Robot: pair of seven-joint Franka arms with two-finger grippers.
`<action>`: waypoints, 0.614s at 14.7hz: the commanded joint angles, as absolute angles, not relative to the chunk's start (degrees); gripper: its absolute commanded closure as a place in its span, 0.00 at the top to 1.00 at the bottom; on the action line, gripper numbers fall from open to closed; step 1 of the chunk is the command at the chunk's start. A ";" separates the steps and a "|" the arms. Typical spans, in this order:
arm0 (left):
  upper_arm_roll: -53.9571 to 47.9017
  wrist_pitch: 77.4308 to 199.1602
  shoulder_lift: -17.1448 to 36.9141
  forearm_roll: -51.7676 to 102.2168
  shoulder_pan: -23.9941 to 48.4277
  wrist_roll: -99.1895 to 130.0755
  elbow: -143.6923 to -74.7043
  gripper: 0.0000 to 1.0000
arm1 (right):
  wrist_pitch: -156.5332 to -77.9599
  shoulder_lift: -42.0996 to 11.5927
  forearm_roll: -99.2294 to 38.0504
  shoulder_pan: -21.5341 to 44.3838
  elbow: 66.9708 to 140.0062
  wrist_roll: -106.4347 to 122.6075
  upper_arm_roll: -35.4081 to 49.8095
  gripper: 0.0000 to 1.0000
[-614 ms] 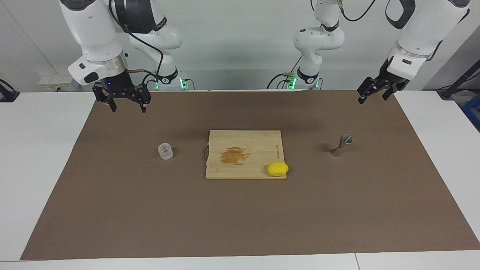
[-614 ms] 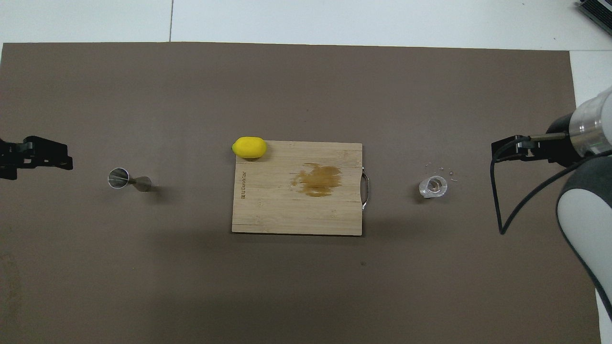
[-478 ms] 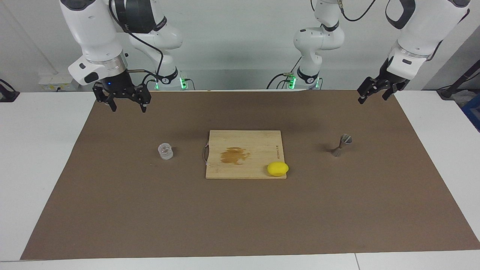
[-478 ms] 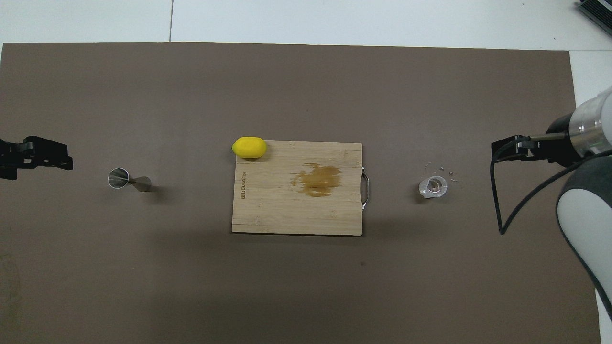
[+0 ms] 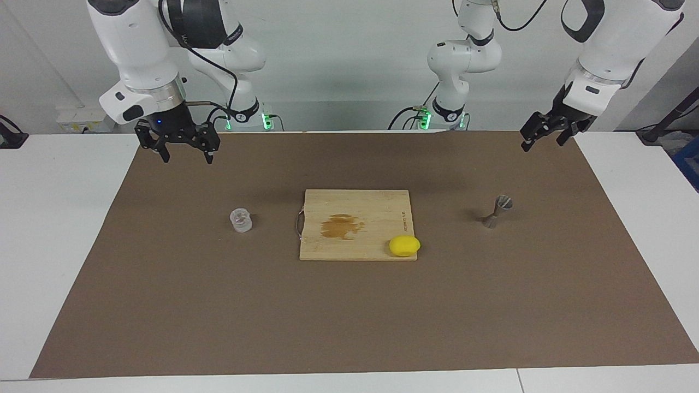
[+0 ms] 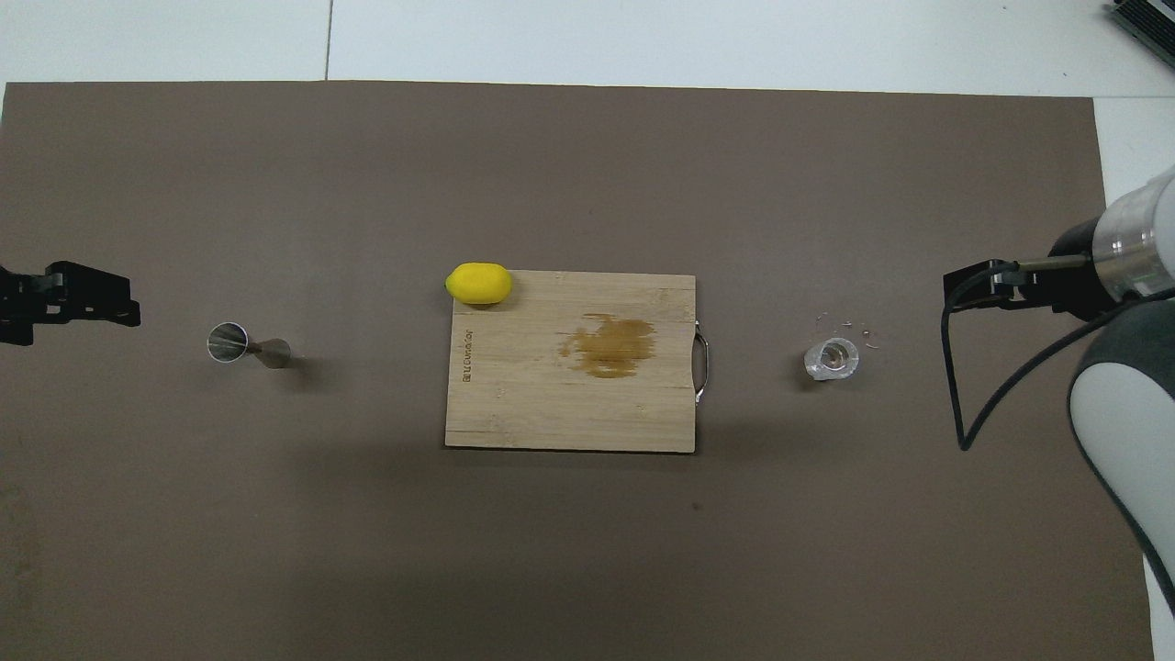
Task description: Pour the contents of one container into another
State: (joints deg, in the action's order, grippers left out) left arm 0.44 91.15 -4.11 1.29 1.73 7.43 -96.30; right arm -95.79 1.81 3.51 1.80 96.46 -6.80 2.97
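A brown mat (image 5: 349,305) is covering the desk (image 5: 49,229), and a wooden cutting board (image 5: 355,210) with a brown stain is lying at its middle. Taking the facing view as a clock face centred on that board, the clear glass cup (image 5: 241,220) is standing upright on the mat at 9 o'clock, well apart from the board's metal handle (image 5: 298,224), and the metal jigger (image 5: 497,212) is standing at 3 o'clock, toward the left arm's end of the desk. A yellow lemon (image 5: 404,246) is resting on the board's corner at about 4 o'clock. The right tool (image 5: 185,158) is hanging in the air at about 10 o'clock, over the mat, with its fingers spread apart and gripping nothing. The left tool (image 5: 540,145) is hovering at about 2 o'clock, over the mat's edge, its fingers likewise standing apart and empty.
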 commanded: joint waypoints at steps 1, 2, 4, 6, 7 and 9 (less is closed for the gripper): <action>-0.18 92.02 -4.92 0.88 1.14 6.94 -97.38 1.00 | -95.62 1.67 3.60 1.23 96.06 -6.15 3.16 1.00; -0.18 92.11 -4.92 0.88 1.23 6.86 -97.47 1.00 | -95.62 1.67 3.60 1.23 96.06 -6.15 3.16 1.00; -0.18 92.11 -4.92 0.88 1.49 6.94 -97.64 1.00 | -95.62 1.67 3.60 1.23 96.06 -6.15 3.16 1.00; -0.18 92.37 -5.10 0.88 1.84 7.03 -97.91 1.00 | -95.62 1.67 3.60 1.23 96.06 -6.15 3.16 1.00; -0.26 92.63 -5.18 0.88 1.93 7.03 -98.00 1.00 | -95.62 1.67 3.60 1.23 96.06 -6.15 3.16 1.00; -0.26 94.30 -5.27 0.88 2.02 7.21 -98.96 1.00 | -95.62 1.67 3.60 1.23 96.06 -6.15 3.16 1.00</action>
State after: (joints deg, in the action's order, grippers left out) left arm -0.25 91.80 -4.11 1.30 1.83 7.43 -96.52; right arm -95.79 1.81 3.51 1.80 96.46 -6.80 2.97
